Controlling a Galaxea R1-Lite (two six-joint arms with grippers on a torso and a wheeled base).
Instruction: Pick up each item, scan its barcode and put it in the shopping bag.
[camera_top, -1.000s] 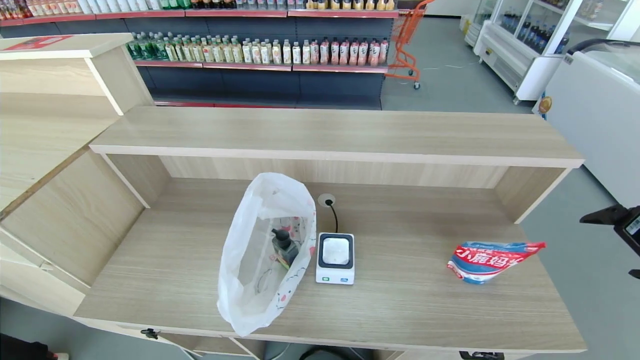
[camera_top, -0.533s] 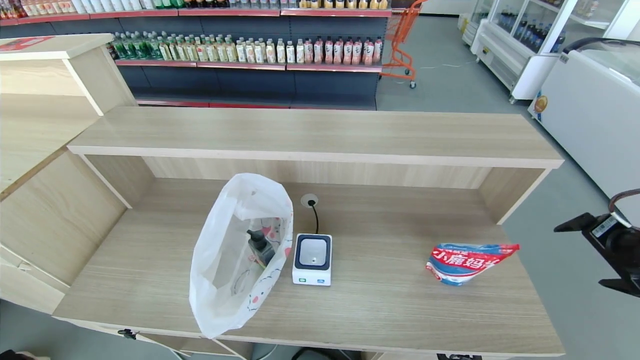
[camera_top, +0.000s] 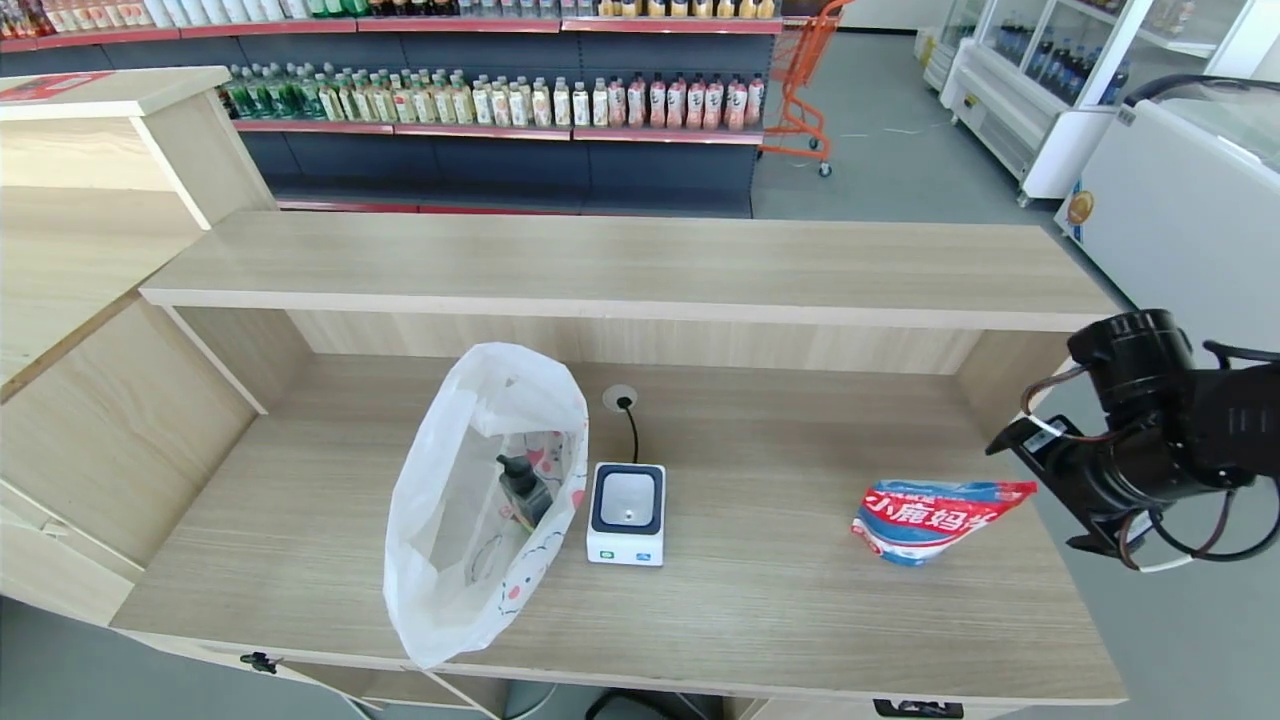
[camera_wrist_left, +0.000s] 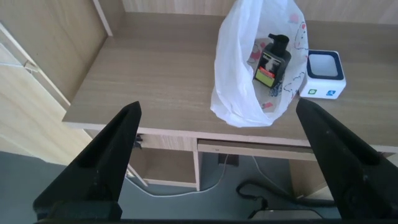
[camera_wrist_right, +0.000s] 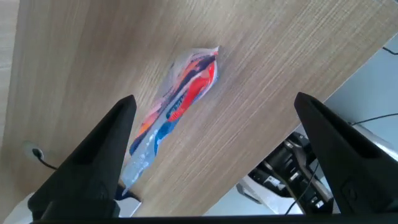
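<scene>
- Fingers (camera_wrist_left: 112, 162) apart on left gripper (camera_wrist_left: 217, 106) and right gripper (camera_wrist_right: 214, 98), both empty.
- Bag (camera_top: 430, 560) just left of scanner (camera_top: 626, 513), holding perhaps a bottle (camera_top: 522, 490).
- Pouch (camera_top: 930, 520) well right of scanner.

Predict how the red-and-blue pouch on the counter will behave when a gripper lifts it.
The pouch looks like soft film, fuller at its base than at its flat top edge, so it will probably sag and shift. Its shiny surface may slip.
</scene>
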